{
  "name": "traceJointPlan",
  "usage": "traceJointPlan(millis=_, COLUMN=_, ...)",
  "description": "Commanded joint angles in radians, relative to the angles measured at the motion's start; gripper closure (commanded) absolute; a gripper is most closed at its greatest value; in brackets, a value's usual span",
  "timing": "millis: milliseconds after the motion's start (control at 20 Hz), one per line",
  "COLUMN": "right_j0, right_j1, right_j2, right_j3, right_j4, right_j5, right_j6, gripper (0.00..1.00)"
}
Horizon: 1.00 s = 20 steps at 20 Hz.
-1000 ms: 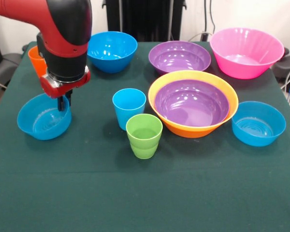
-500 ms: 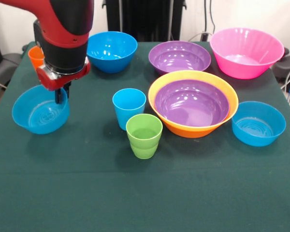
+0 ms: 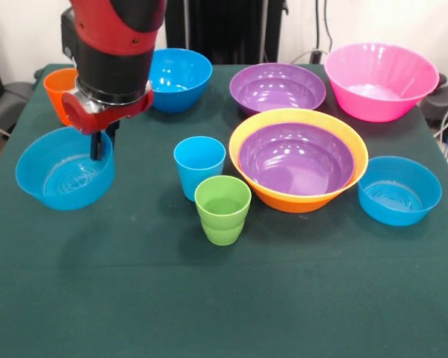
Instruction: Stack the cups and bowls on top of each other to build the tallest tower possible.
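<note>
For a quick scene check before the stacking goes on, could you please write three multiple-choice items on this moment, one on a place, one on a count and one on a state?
1. Where does one purple bowl sit?
A. Inside the orange-yellow bowl
B. Inside the pink bowl
C. Upside down on the table

2. How many blue bowls show?
A. One
B. Three
C. Five

3. What is the hand doing?
A. Holding the green cup
B. Gripping the rim of the left blue bowl
C. Hanging over the pink bowl

Answers: 1 A, purple is nested within the orange-yellow rim. 2 B, one at left, one at back, one at right. 3 B, its fingers straddle that bowl's rim.
</note>
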<state>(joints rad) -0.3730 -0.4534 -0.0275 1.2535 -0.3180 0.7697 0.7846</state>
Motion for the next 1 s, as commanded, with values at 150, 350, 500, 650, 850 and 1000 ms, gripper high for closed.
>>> traceJointPlan(millis=150, right_j0=0.119, right_j1=-0.031, right_j2=-0.027, right_j3=-0.133, right_j4=0.043, right_j5=0.194, right_j6=0.253, gripper=1.00)
traceJointPlan(millis=350, right_j0=0.152, right_j1=-0.029, right_j2=-0.052, right_j3=-0.150, right_j4=0.047, right_j5=0.202, right_j6=0.273, gripper=1.00)
traceJointPlan(millis=500, right_j0=0.193, right_j1=-0.014, right_j2=-0.072, right_j3=-0.166, right_j4=0.048, right_j5=0.202, right_j6=0.312, gripper=1.00)
traceJointPlan(millis=650, right_j0=0.232, right_j1=0.011, right_j2=-0.083, right_j3=-0.207, right_j4=0.062, right_j5=0.223, right_j6=0.363, gripper=1.00)
traceJointPlan(millis=850, right_j0=0.267, right_j1=0.047, right_j2=-0.083, right_j3=-0.254, right_j4=0.082, right_j5=0.243, right_j6=0.410, gripper=1.00)
traceJointPlan(millis=1000, right_j0=0.280, right_j1=0.072, right_j2=-0.075, right_j3=-0.279, right_j4=0.096, right_j5=0.247, right_j6=0.427, gripper=1.00)
